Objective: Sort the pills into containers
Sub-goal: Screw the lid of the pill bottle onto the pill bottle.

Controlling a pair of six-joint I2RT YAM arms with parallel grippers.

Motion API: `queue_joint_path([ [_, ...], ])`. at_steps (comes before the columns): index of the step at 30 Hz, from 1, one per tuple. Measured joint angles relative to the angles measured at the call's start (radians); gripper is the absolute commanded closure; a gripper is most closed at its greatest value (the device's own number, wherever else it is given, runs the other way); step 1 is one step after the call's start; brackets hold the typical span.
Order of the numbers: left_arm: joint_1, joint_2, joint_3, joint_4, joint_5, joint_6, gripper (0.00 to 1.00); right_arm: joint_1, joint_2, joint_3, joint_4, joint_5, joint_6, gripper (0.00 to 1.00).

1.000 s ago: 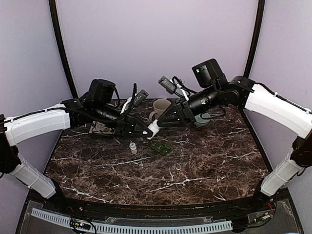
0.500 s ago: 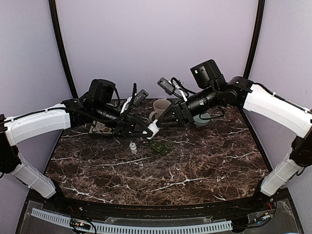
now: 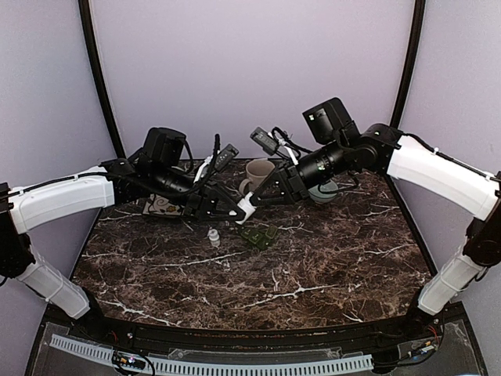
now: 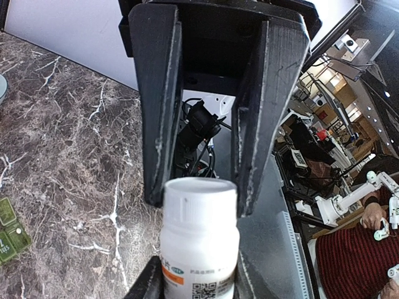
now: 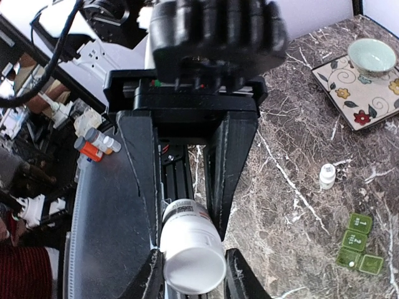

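Nearest to me on the counter [image 3: 313, 274] stands a small white vial [image 5: 326, 175]. Near it lies the green pill organiser [image 5: 356, 243]. On 2 of its cells I can read "1" and "2", and 1 other cell seems to hold a small white pill.

Above them, in the air, is the pill bottle [image 4: 199, 249], carried between both arms. The left hand [image 4: 198, 283] is partly closed around the body of the bottle and holds it. The label shows an orange band, a QR code and small print which I cannot read.

The change in the last second is on the right side. The right arm has come slightly nearer, and the right hand [image 5: 193, 274] has narrowed, so its 2 fingers now sit against both sides of the cap [image 4: 201, 199]. I judge that it has just gripped the cap and that unscrewing is the step in hand. No pill from this bottle is sorted yet.

Farther back stand the mug [image 3: 258, 172] and the flowered plate [image 5: 336, 81], with a pale bowl [image 5: 372, 55] on it.
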Motion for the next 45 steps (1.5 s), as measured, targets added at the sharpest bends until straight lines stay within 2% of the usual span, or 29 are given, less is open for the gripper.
queue_joint_path([
  [6,0.003,0.012,0.002,-0.007,0.006,0.006,0.91,-0.005,0.011,0.001,-0.009,-0.015,0.008,0.93],
  [9,0.003,0.017,0.009,-0.017,0.008,0.010,0.91,-0.007,0.013,0.002,-0.012,-0.021,0.009,0.96],
  [18,0.003,0.018,0.015,-0.006,-0.023,0.024,0.91,-0.018,0.013,0.001,0.000,-0.032,0.042,0.97],
  [27,-0.004,-0.007,0.013,0.031,-0.134,0.035,0.91,-0.037,0.015,0.001,0.052,-0.031,0.100,0.98],
  [32,-0.032,-0.013,0.014,0.006,-0.259,0.088,0.91,-0.046,0.047,0.031,0.016,-0.011,0.113,0.98],
  [38,-0.106,-0.013,0.014,-0.052,-0.525,0.190,0.91,-0.050,0.097,0.066,-0.068,0.039,0.135,1.00],
  [45,-0.201,-0.018,0.006,-0.039,-0.856,0.306,0.91,-0.052,0.123,0.095,-0.100,0.101,0.183,1.00],
])
